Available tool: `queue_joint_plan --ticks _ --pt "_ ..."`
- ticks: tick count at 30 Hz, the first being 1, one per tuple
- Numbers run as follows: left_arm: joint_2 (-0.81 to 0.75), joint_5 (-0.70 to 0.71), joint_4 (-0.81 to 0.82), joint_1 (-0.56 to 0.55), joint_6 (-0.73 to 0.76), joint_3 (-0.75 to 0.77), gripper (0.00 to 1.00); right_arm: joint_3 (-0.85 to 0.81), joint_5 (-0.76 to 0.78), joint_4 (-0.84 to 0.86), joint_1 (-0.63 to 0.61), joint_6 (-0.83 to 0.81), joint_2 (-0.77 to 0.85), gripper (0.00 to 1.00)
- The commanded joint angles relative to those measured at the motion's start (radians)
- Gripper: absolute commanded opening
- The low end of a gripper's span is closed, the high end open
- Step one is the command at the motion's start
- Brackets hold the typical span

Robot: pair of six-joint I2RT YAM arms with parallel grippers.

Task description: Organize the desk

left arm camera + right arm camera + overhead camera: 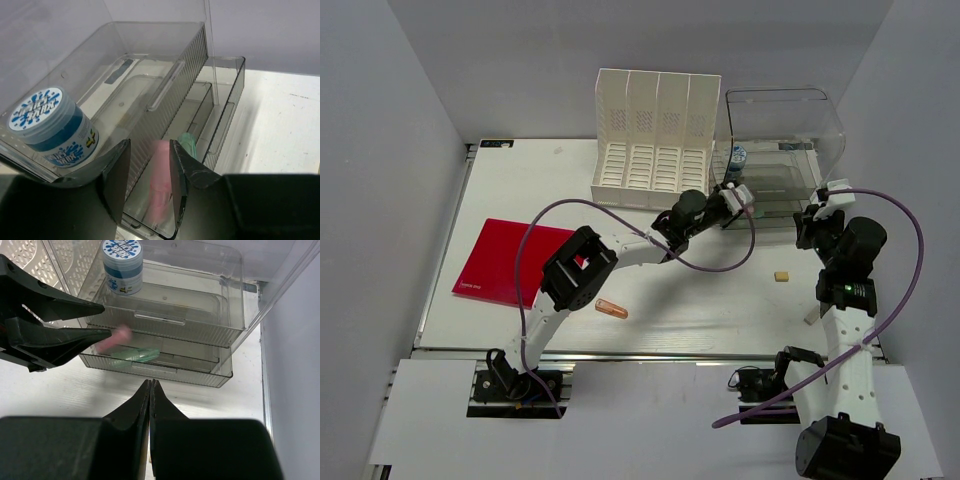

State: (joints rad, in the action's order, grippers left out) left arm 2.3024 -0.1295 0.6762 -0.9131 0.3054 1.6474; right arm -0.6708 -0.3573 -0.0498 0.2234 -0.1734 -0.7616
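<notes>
The big white table fills the middle of the top view. Everything sits on it. Its shiny metal rail runs along the near edge at 6 o'clock, just in front of the arm bases.

At 1 o'clock on the table stands a see-through box with trays inside. A little tub with a blue and white lid sits in the top tray, on the left side. A white rack with slots stands at 12 o'clock, just beside the box. A flat red book lies at 9 o'clock. A small orange tube lies at 7 o'clock, near the left arm. A tiny tan bit lies at 4 o'clock, apart from the rest.

The left arm reaches across to the front of the see-through box. The left claw is partly open, right over the lowest tray. A pink thing shows between its fingers. It looks blurry, and there is a gap beside it, so the claw is not squeezing it. A pale green thing lies in the same tray, close by.

The right claw is closed tight, finger against finger, with nothing in it. It points at the front of the box from the 6 o'clock side, not touching it.
</notes>
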Motion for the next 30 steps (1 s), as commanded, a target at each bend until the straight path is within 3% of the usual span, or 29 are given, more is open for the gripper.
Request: queue_joint_plan --ticks 1,8,10,12,13,14,16,17,18,20,21,23,24,25,27,28,30 --pt "-0.020 0.017 -0.021 -0.004 -0.003 0.048 0.47 0.008 -0.016 0.039 0.013 0.009 0.015 0.00" --pt "-0.052 0.025 -0.015 -0.004 -0.006 0.025 0.46 0.011 -0.028 0.039 0.025 0.012 0.018 0.00" --pt "-0.089 0.018 -0.001 -0.004 -0.023 -0.027 0.39 0.013 -0.038 0.038 0.027 0.011 0.021 0.00" --pt "-0.181 0.008 0.008 -0.013 -0.075 -0.085 0.21 0.014 -0.087 0.038 0.031 -0.006 0.025 0.00" --pt "-0.217 0.002 -0.009 -0.013 -0.106 -0.153 0.16 0.014 -0.116 0.038 0.036 -0.018 0.025 0.08" --pt "-0.259 -0.001 -0.021 -0.013 -0.136 -0.191 0.07 0.014 -0.197 0.018 0.037 -0.050 0.022 0.32" --pt "-0.391 0.023 -0.103 -0.001 -0.263 -0.311 0.03 0.008 -0.297 -0.016 0.039 -0.087 0.007 0.55" --pt "-0.441 0.036 -0.151 -0.001 -0.334 -0.343 0.01 0.004 -0.392 -0.056 0.039 -0.127 0.005 0.73" --pt "-0.536 0.065 -0.220 0.012 -0.442 -0.371 0.01 0.002 -0.431 -0.071 0.039 -0.139 -0.001 0.79" --pt "-0.616 0.198 -0.444 0.023 -0.508 -0.428 0.08 0.002 -0.529 -0.096 0.039 -0.167 -0.019 0.89" --pt "-0.697 0.224 -0.511 0.023 -0.566 -0.451 0.36 -0.006 -0.554 -0.128 0.039 -0.193 -0.028 0.89" --pt "-0.774 0.304 -0.665 0.036 -0.659 -0.529 0.60 -0.019 -0.592 -0.175 0.034 -0.213 -0.059 0.89" --pt "-0.846 0.326 -0.775 0.045 -0.766 -0.575 0.77 -0.035 -0.600 -0.188 0.034 -0.227 -0.083 0.86" --pt "-0.879 0.326 -0.832 0.057 -0.825 -0.593 0.84 -0.039 -0.600 -0.196 0.034 -0.232 -0.094 0.86" --pt "-0.928 0.355 -1.005 0.072 -1.007 -0.620 0.94 -0.047 -0.597 -0.208 0.033 -0.238 -0.119 0.69" --pt "-0.955 0.370 -1.074 0.082 -1.081 -0.633 0.95 -0.050 -0.592 -0.214 0.031 -0.239 -0.126 0.46" --pt "-0.959 0.375 -1.268 0.111 -1.270 -0.632 0.94 -0.058 -0.577 -0.216 0.034 -0.235 -0.140 0.16"
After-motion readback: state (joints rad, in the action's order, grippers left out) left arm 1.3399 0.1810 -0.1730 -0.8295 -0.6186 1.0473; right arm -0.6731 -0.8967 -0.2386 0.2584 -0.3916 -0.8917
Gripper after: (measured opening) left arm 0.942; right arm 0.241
